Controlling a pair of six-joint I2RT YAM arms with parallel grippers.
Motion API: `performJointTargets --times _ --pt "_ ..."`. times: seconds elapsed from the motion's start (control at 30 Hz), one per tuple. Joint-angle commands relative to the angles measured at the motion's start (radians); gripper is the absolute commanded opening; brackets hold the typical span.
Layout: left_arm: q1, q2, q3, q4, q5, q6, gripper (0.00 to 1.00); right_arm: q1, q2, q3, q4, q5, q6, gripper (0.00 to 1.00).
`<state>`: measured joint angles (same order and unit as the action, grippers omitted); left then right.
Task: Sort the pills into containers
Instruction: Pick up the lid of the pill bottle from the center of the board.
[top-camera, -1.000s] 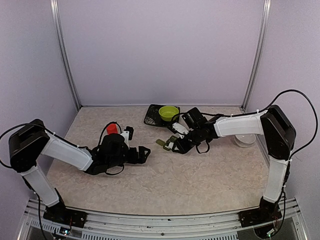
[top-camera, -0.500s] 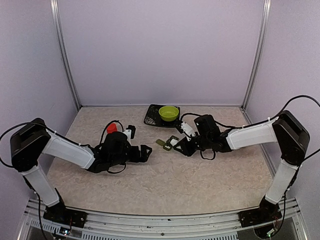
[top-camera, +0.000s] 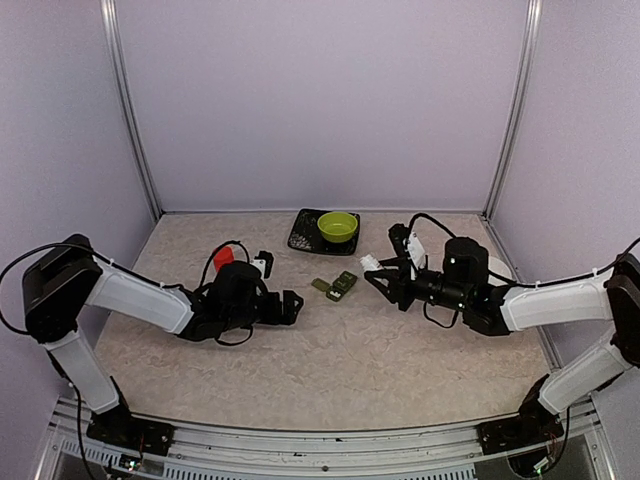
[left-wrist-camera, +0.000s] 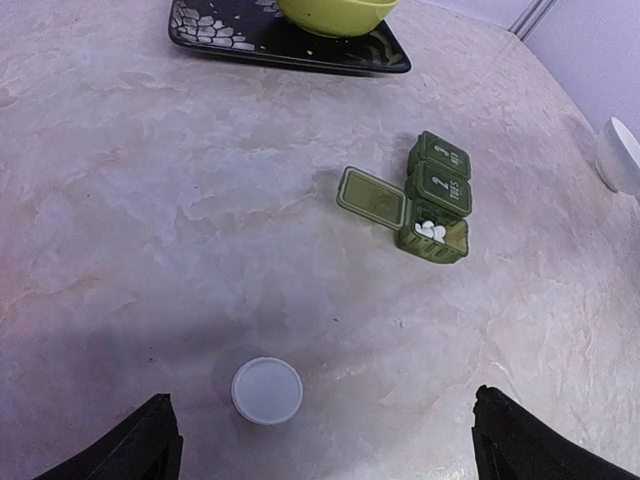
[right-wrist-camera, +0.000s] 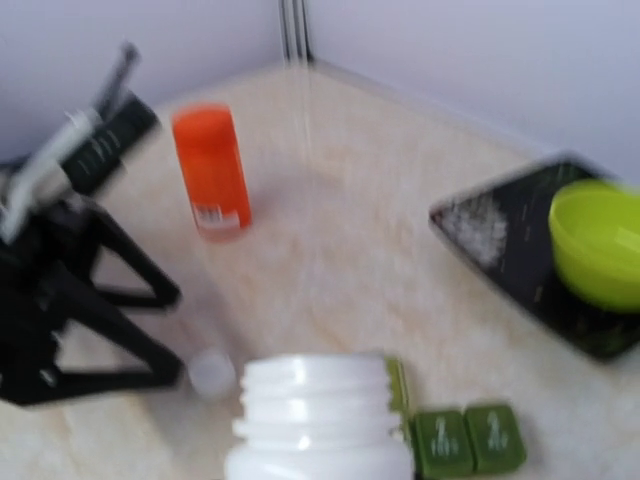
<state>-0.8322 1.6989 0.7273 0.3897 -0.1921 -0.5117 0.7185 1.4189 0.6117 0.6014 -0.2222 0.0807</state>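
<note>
Well to the left of the containers (left-wrist-camera: 437, 198), an orange bottle (top-camera: 223, 256) stands upright. Nearer them, the left end effector (top-camera: 287, 306) is held low over the counter (top-camera: 350, 360), jaws spread wide and nothing gripped. A white cap (left-wrist-camera: 267, 390) lies just ahead of it, presumably set aside for pouring. One end compartment's lid (left-wrist-camera: 371, 194) is swung open, with white pills (left-wrist-camera: 430, 230) inside; the other two are shut. To the right of the containers, the right end effector (top-camera: 385, 280) is clenched on an uncapped white pill bottle (right-wrist-camera: 320, 415), mouth towards them, probably just done pouring.
</note>
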Motion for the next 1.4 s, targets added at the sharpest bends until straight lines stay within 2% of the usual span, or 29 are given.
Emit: performJointTargets --times 0.0,0.1,0.17,0.5,0.67,1.0,1.37 --pt "-0.001 0.016 0.041 -0.057 -0.026 0.006 0.99 0.011 -0.111 -0.079 0.204 -0.017 0.019 0.00" --pt "0.002 0.026 0.063 -0.085 -0.032 0.008 0.98 0.012 -0.199 -0.162 0.318 0.004 0.032 0.00" --pt "0.004 0.032 0.078 -0.108 -0.038 0.010 0.96 0.012 -0.249 -0.193 0.336 0.033 0.044 0.00" --pt "-0.004 0.103 0.164 -0.250 -0.089 0.034 0.81 0.012 -0.346 -0.159 0.206 0.046 0.045 0.00" --pt "-0.007 0.153 0.208 -0.290 -0.118 0.049 0.80 0.012 -0.357 -0.129 0.150 0.031 0.047 0.00" --pt "-0.007 0.194 0.242 -0.325 -0.142 0.058 0.64 0.012 -0.356 -0.120 0.116 0.025 0.052 0.00" --pt "-0.012 0.215 0.244 -0.310 -0.105 0.067 0.55 0.012 -0.332 -0.104 0.097 0.034 0.055 0.00"
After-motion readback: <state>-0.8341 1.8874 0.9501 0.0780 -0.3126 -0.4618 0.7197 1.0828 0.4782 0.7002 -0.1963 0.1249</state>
